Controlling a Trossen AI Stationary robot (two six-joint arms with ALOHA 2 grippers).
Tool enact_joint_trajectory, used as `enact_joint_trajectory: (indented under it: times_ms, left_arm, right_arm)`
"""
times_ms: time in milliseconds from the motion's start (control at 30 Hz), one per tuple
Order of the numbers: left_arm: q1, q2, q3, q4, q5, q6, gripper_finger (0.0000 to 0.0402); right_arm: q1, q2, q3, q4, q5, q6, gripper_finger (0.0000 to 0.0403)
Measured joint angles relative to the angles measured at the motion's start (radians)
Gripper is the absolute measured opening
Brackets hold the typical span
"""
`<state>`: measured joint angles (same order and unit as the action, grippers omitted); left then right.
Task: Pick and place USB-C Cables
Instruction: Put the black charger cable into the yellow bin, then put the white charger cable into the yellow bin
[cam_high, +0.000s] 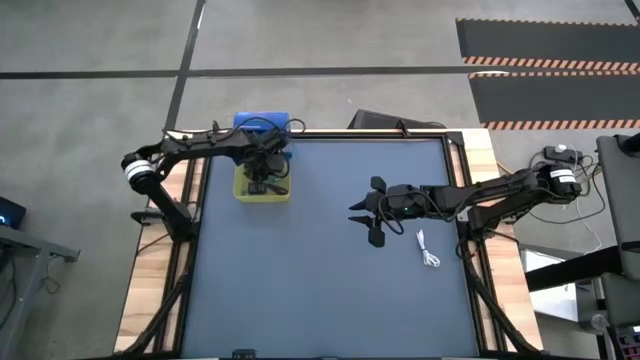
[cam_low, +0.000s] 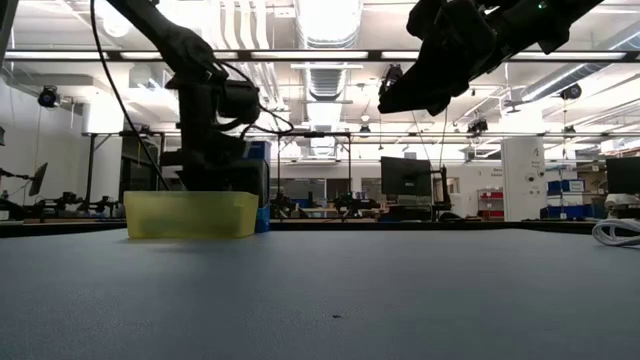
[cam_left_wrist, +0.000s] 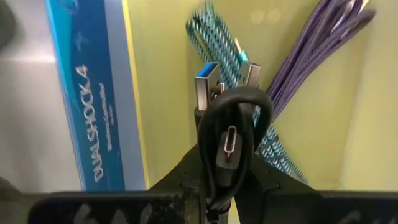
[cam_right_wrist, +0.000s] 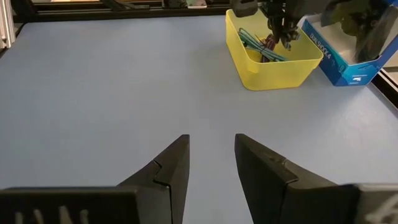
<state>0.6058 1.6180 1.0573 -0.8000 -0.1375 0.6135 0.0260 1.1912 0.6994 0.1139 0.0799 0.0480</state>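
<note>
We see the left gripper (cam_high: 263, 172) down inside the yellow bin (cam_high: 243, 191) near the table's far left edge, with a blue box (cam_high: 262, 123) touching the bin's far side. Its fingers are closed on the black cable (cam_left_wrist: 231, 134), a looped bundle whose plug faces the wrist camera. Under it in the bin lie the teal cable (cam_left_wrist: 217, 38), braided, and the dark purple cable (cam_left_wrist: 314, 53), crossing each other. The right gripper (cam_high: 372, 213) hangs above the table's middle right, its fingers spread and holding nothing, with a wide stretch of bare table (cam_high: 300, 280) between it and the bin. The white cable (cam_high: 428, 250) lies coiled on the blue-grey surface close to the right edge, just beside the right arm. Beyond the table, the low view shows a workshop with monitors and ceiling lights.
</note>
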Motion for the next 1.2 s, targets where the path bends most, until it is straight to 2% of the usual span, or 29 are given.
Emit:
enact_joint_trajectory:
  times_ms: [367,767,1200]
  left_arm:
    - [0.013,0.000,-0.037,0.012,-0.010,0.002,0.0034]
    - [0.014,0.000,-0.037,0.030,-0.035,-0.003,0.0086]
    - [0.010,-0.024,-0.037,0.023,-0.044,-0.049,0.0091]
  right_arm:
    - [0.000,0.000,0.000,-0.003,0.000,-0.004,0.0123]
    - [0.000,0.000,0.000,-0.005,0.000,-0.004,0.0124]
    - [0.000,0.000,0.000,-0.005,0.000,0.004,0.0124]
